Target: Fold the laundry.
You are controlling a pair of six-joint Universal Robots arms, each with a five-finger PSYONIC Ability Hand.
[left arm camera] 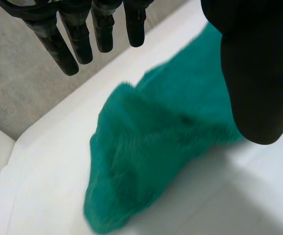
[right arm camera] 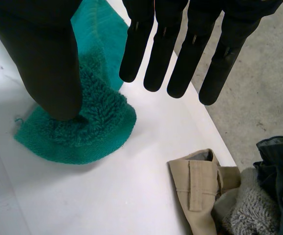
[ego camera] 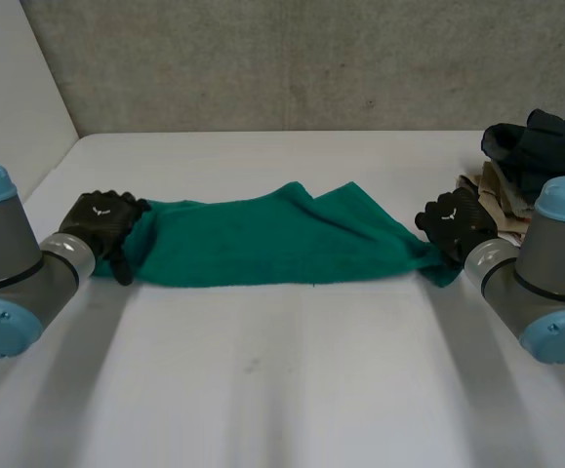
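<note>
Straight fingers (right arm camera: 135,49) of the right hand (ego camera: 455,219) hold nothing, its thumb seemingly resting on one end of the green terry towel (ego camera: 262,249); the left hand (ego camera: 101,222) hovers open over the other end. With the towel lying unpinched along the white table (ego camera: 282,390), either end could slip when lifted.

1. A deep-green terry-cloth towel (ego camera: 262,244) lies stretched in a long band from left to right across the middle of the white table (ego camera: 282,390).
2. Its near edge runs fairly straight. Its far edge is rumpled, with a raised fold near the middle.
3. Its right end is rounded and lies flat, with the looped pile showing.
4. Near that end but not touching it sits a heap of crumpled laundry: a dark garment (ego camera: 545,146), a beige seamed garment (right arm camera: 197,183) and a grey fleecy piece (right arm camera: 251,213).
</note>
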